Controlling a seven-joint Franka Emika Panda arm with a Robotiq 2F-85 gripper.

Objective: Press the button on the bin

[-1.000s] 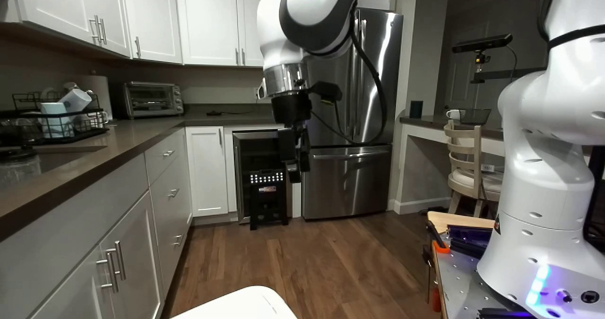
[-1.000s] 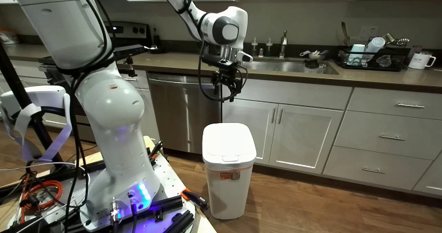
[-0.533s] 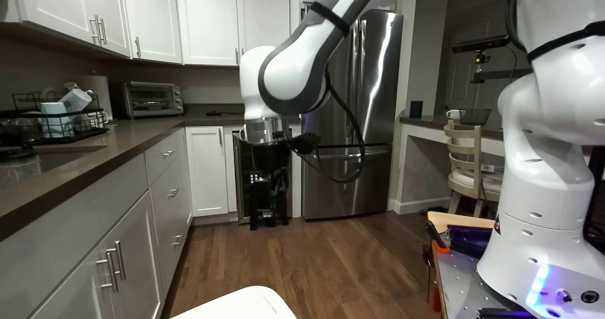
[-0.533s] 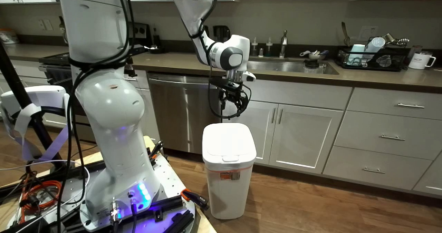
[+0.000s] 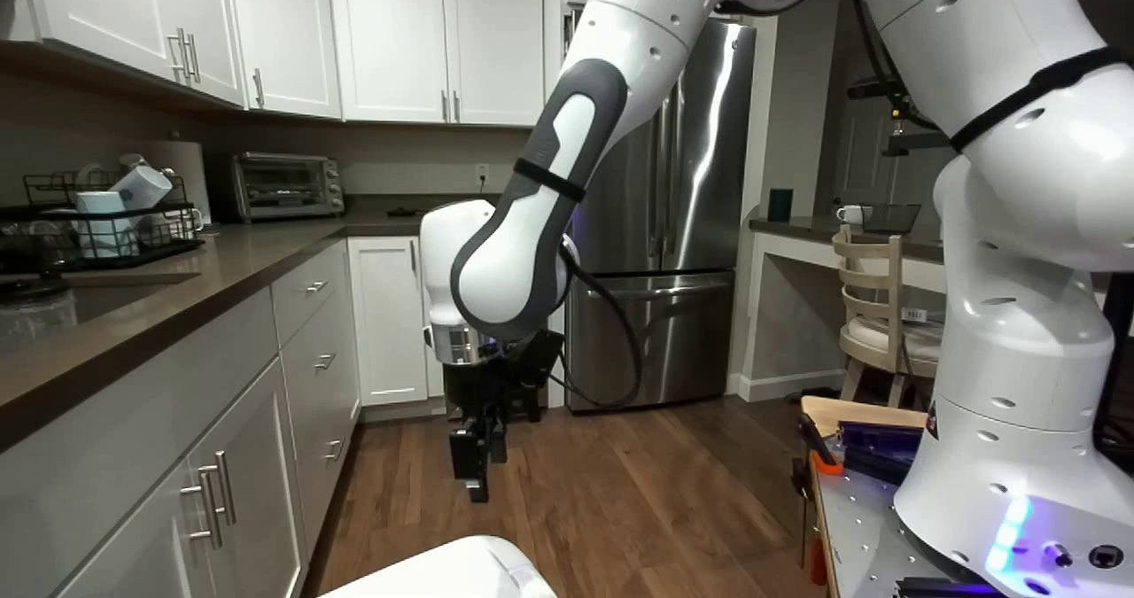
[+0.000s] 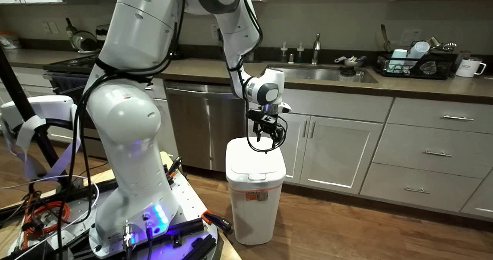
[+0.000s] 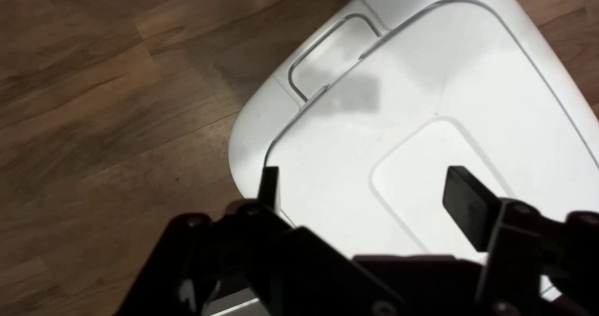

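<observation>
The white bin (image 6: 255, 206) stands on the floor beside the robot's table; only its rounded top (image 5: 443, 576) shows at the bottom of an exterior view. In the wrist view the bin's lid (image 7: 323, 166) fills the middle and right. The button (image 7: 334, 56) is a rounded rectangular tab on the lid's rim, upper middle of that view; it also shows at the lid's front edge (image 6: 257, 176). My gripper (image 7: 367, 189) is open and empty, fingers wide apart over the lid. In both exterior views the gripper (image 5: 474, 474) (image 6: 267, 136) points down above the bin, apparently not touching it.
White cabinets (image 6: 327, 152) and a steel dishwasher (image 6: 210, 129) stand behind the bin. The countertop (image 6: 423, 88) overhangs them. The robot's table (image 6: 192, 198) is beside the bin, with an orange-and-black clamp (image 6: 217, 220) sticking out towards it.
My gripper has moved down, from about counter height to above the bin's lid. The arm has stretched out lower. The bin has not moved.
</observation>
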